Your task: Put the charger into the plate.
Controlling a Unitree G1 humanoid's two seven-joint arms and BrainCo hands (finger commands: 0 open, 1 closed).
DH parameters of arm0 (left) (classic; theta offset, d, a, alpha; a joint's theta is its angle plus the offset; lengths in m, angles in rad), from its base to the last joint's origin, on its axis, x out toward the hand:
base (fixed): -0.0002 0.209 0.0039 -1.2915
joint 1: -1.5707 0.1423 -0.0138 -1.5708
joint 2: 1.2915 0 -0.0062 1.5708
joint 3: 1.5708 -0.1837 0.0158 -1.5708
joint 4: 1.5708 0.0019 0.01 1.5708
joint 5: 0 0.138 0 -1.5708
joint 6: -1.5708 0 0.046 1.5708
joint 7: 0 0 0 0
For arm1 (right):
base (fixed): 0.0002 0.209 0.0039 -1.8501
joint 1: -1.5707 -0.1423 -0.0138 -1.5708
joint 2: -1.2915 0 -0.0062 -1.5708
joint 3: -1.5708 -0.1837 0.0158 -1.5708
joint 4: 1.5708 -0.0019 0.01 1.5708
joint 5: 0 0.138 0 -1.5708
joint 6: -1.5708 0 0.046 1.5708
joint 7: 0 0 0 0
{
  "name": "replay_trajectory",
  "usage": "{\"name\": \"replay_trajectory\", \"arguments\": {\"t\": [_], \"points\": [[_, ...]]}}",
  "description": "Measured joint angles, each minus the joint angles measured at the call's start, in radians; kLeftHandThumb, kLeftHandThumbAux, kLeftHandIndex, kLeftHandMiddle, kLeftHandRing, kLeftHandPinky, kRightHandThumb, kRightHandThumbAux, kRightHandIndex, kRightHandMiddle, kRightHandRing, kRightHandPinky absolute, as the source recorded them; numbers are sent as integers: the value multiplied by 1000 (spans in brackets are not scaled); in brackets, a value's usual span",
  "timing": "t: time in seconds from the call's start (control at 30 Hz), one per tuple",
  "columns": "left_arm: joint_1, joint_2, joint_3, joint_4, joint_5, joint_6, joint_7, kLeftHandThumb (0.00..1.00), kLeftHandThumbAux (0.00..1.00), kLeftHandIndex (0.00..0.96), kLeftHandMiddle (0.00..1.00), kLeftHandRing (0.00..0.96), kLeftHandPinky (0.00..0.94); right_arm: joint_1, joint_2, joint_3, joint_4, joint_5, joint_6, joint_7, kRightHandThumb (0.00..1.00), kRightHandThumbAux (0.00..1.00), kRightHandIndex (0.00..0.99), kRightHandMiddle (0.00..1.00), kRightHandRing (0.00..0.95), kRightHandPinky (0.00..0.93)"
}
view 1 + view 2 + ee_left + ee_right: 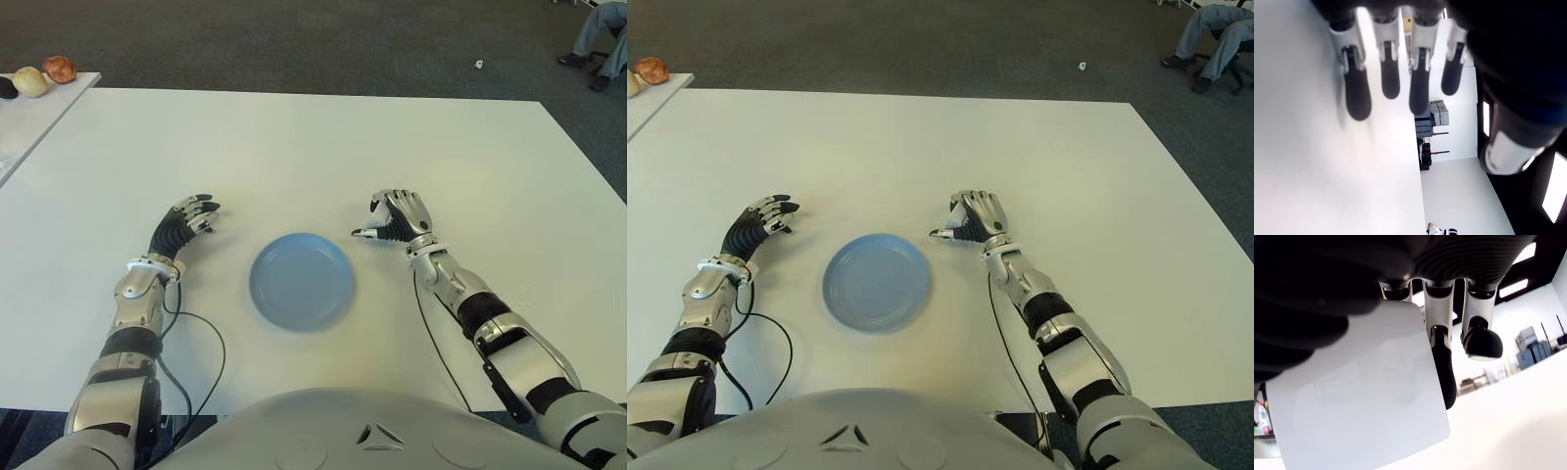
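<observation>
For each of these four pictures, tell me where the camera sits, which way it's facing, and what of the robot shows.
Left eye view: on the head, facing forward and down at the white table and blue plate; both arms show.
Right eye view: same head, same scene from slightly to the right; shares the plate and both hands.
Left wrist view: on the left wrist, along the left hand, fingers extended over the table.
Right wrist view: on the right wrist, at the right hand gripping the white charger.
</observation>
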Motion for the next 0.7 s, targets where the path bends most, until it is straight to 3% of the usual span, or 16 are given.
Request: {"name": "replay_trajectory", "arguments": {"t": [0.23, 0.4, 0.7], "points": [[-4, -2, -1, 4, 1, 0, 2, 73, 680, 258, 314, 246, 159, 46, -5, -66, -305, -7, 139, 102, 424, 804, 765, 867, 857, 823], [-9, -5, -2, 21, 2, -5, 11, 76, 692, 258, 314, 250, 159, 82, 25, -79, -506, -34, 252, 209, 426, 816, 782, 873, 862, 831], [-17, -11, -6, 23, 4, 2, 14, 83, 718, 253, 299, 236, 131, 96, 105, -72, -663, -85, 378, 342, 459, 822, 795, 873, 864, 845]]}}
